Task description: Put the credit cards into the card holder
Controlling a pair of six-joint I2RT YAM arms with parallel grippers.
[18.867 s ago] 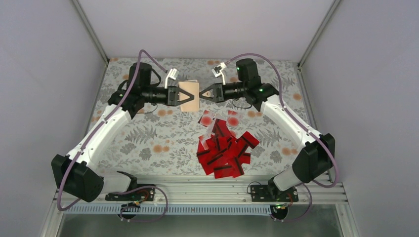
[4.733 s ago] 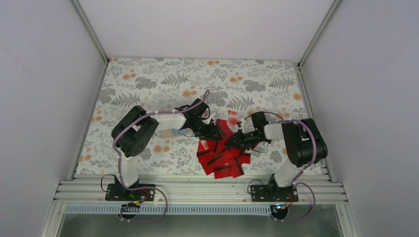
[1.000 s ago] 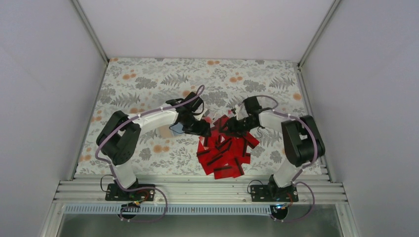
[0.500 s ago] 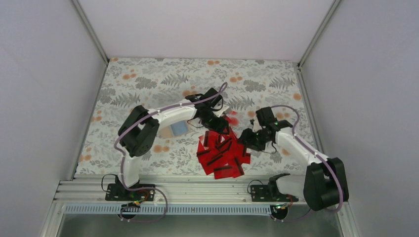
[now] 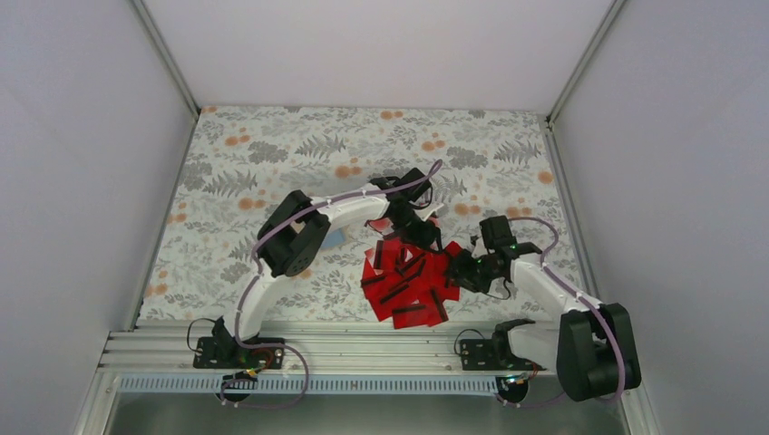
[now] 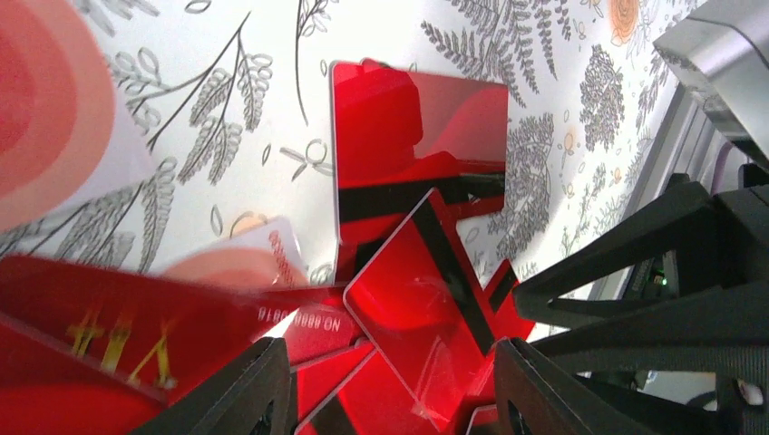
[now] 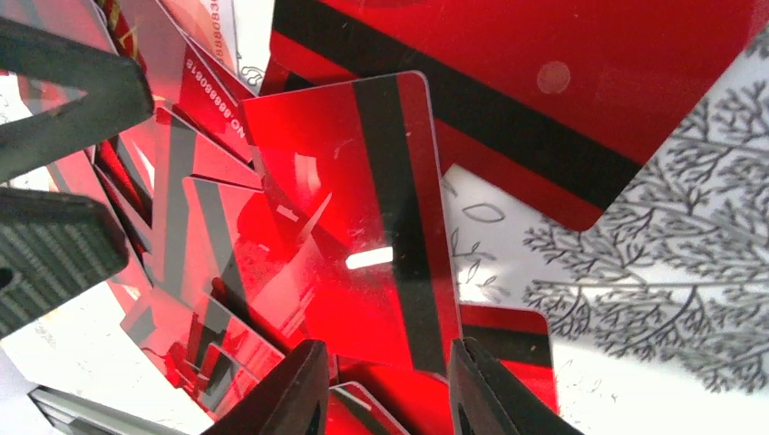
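Note:
The credit cards point(image 5: 408, 285) lie in a red heap at the near edge of the cloth, right of centre. My left gripper point(image 5: 419, 237) hangs open over the heap's far edge; in the left wrist view its jaws point(image 6: 394, 385) straddle a red card point(image 6: 426, 308) with a black stripe. Pale cards with a red blot point(image 6: 54, 118) lie to one side. My right gripper point(image 5: 453, 269) is at the heap's right edge, open. In the right wrist view, my right gripper point(image 7: 385, 390) has a finger on either side of the near end of a tilted striped card point(image 7: 354, 227). Only a corner of the card holder point(image 5: 334, 238) shows, beside the left arm.
A floral cloth point(image 5: 272, 163) covers the table, with grey walls on three sides. A metal rail point(image 5: 363, 349) with both arm bases runs along the near edge. The two grippers stand close together, each seen in the other's wrist view: the right gripper point(image 6: 680, 272) and the left fingers point(image 7: 54, 91).
The left arm has swung right, from the heap's left side to its far edge. The right gripper has moved nearer and right, from the heap's far side to its right edge.

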